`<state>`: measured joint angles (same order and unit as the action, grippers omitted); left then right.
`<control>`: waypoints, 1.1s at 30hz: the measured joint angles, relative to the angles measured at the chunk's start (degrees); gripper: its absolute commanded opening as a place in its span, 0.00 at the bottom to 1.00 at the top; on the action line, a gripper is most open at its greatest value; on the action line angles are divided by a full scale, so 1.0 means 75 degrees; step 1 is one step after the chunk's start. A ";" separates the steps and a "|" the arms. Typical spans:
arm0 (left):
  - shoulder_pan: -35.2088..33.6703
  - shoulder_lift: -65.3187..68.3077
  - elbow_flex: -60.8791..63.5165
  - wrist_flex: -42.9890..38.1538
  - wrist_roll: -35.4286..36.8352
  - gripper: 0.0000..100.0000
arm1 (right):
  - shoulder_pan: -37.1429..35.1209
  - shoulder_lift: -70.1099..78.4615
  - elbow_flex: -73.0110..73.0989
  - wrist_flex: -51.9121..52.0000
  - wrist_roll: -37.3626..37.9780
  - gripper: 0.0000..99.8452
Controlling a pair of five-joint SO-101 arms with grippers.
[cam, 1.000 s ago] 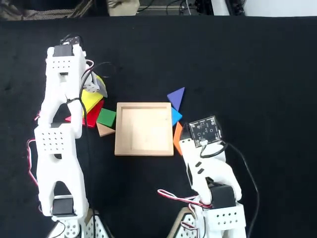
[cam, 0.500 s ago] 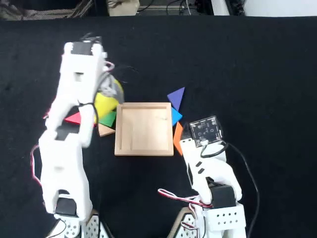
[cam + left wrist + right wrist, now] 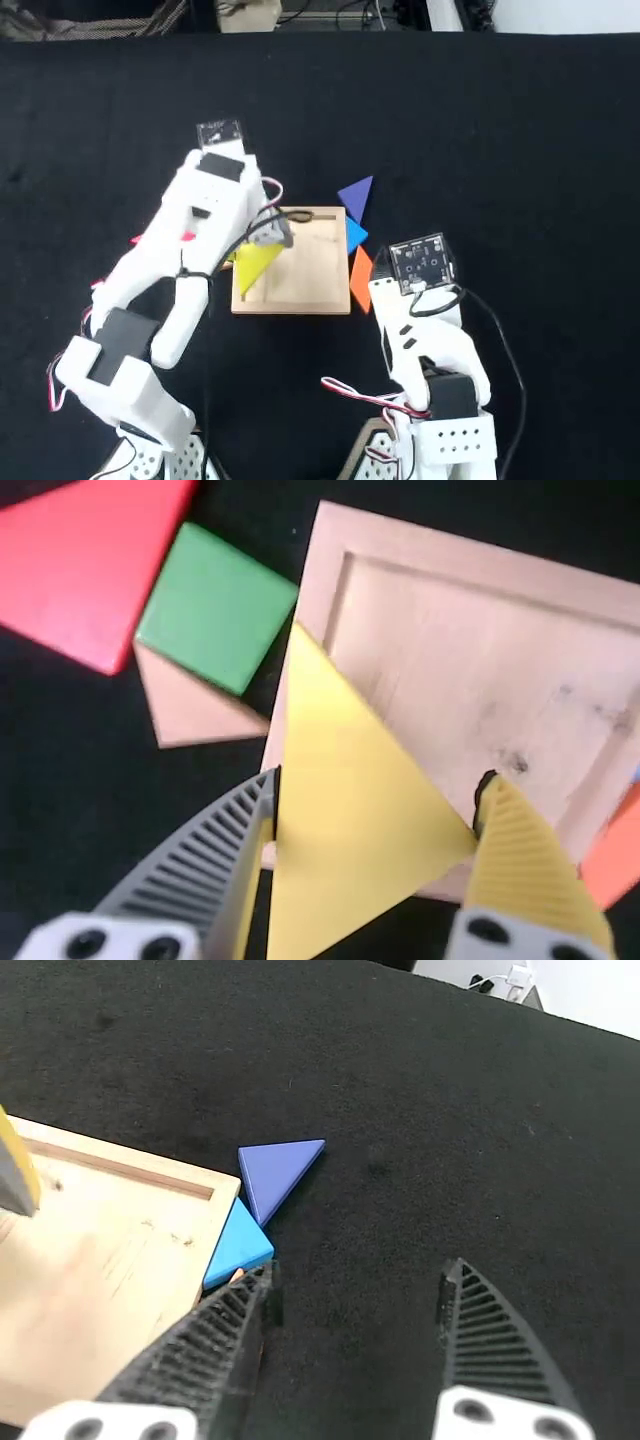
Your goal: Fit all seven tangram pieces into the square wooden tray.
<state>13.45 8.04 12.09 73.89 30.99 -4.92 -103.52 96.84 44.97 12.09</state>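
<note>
On my feed the left arm's jaws are clamped on the yellow triangle, one jaw on its long edge, the other at the opposite corner. In the high view that piece sits just left of the frame's centre, over the left side of the square wooden tray. It overlaps the tray's left rim, and I cannot tell whether it touches the wood. The tray floor is bare. Just outside the left rim, the left wrist view shows a green square, a red triangle and a tan triangle packed close together on the black worktop. Along the tray's right edge, a dark blue triangle sits by the upper corner, with a light blue piece below it and an orange piece lower still. The right arm's jaws stand partly open with nothing between them, over the worktop just right of the tray, near the light blue piece.
</note>
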 measured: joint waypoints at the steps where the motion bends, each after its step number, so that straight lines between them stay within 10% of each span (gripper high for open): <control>1: 0.0000 0.0000 0.0258 -0.0305 0.0000 0.27 | 0.0000 0.0000 0.0000 0.0000 0.0000 0.26; 33: 0.0223 0.0000 0.1160 -0.2344 -0.0856 0.28 | 0.0070 0.0000 0.0000 0.0000 0.0000 0.26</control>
<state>15.12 8.04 20.79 56.31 24.57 -4.40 -103.52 96.84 44.97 12.09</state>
